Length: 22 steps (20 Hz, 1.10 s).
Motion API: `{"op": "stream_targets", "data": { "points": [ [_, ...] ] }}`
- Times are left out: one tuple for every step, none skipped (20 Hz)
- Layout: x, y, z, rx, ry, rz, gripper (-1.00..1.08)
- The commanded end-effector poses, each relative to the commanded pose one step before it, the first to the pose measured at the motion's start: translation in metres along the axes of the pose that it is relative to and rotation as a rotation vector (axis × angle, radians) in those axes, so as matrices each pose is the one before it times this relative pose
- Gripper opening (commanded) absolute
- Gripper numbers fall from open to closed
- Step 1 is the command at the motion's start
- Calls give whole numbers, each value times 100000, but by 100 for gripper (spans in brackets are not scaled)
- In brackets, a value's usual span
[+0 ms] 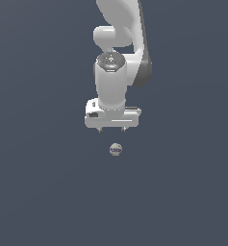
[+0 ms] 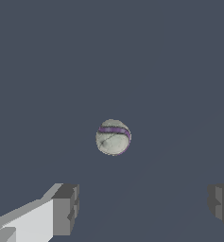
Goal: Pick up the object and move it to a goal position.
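Observation:
The object (image 1: pixel 115 149) is a small mottled grey-beige ball with a purple band, lying on the dark grey surface. In the wrist view the ball (image 2: pixel 113 137) shows near the centre, beyond the two fingertips and apart from them. My white gripper (image 1: pixel 112 129) hangs just above the ball in the exterior view, its short fingers pointing down. The gripper (image 2: pixel 142 210) is open wide, with one grey finger (image 2: pixel 66 208) and the other at the frame's edge, and nothing between them.
The white arm (image 1: pixel 118 57) rises from the gripper to the exterior view's upper edge. Around the ball there is only the flat dark grey surface (image 1: pixel 48 182).

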State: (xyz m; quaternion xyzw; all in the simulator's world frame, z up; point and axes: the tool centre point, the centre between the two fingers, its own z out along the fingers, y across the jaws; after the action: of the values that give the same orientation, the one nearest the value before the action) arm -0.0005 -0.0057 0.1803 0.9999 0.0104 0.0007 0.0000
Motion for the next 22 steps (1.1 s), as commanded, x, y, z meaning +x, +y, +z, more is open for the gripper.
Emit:
{"op": "stream_targets", "data": {
  "points": [
    [0, 1, 0, 0, 0, 0, 100],
    [-5, -18, -1, 0, 0, 0, 100],
    [-8, 13, 26, -108, -53, 138, 100],
    [-16, 0, 32, -141, -71, 180, 100],
    [-24, 0, 42, -199, -99, 245, 100],
    [-34, -1, 48, -262, -128, 303, 100],
    [-46, 0, 45, -324, -154, 338, 100],
    [-48, 5, 26, -313, -145, 277, 100],
    [-47, 10, 3, -277, -125, 191, 100],
    [-46, 13, -19, -234, -103, 104, 100],
    [-44, 16, -42, -179, -76, 19, 100],
    [-38, 12, -52, -159, -66, -61, 100],
    [-30, 17, -64, -66, -25, -119, 100],
    [-6, 12, -28, 9, 6, -68, 100],
    [16, -9, 24, 58, 24, 28, 100],
    [33, -24, 79, 62, 22, 156, 100],
    [45, -29, 123, 69, 22, 284, 100],
    [58, -37, 171, 73, 20, 413, 100],
    [72, -54, 222, 78, 19, 533, 100],
    [85, -61, 275, 87, 20, 671, 100],
    [98, -74, 327, 97, 21, 799, 100],
    [110, -86, 379, 113, 26, 919, 100]
  ]
}}
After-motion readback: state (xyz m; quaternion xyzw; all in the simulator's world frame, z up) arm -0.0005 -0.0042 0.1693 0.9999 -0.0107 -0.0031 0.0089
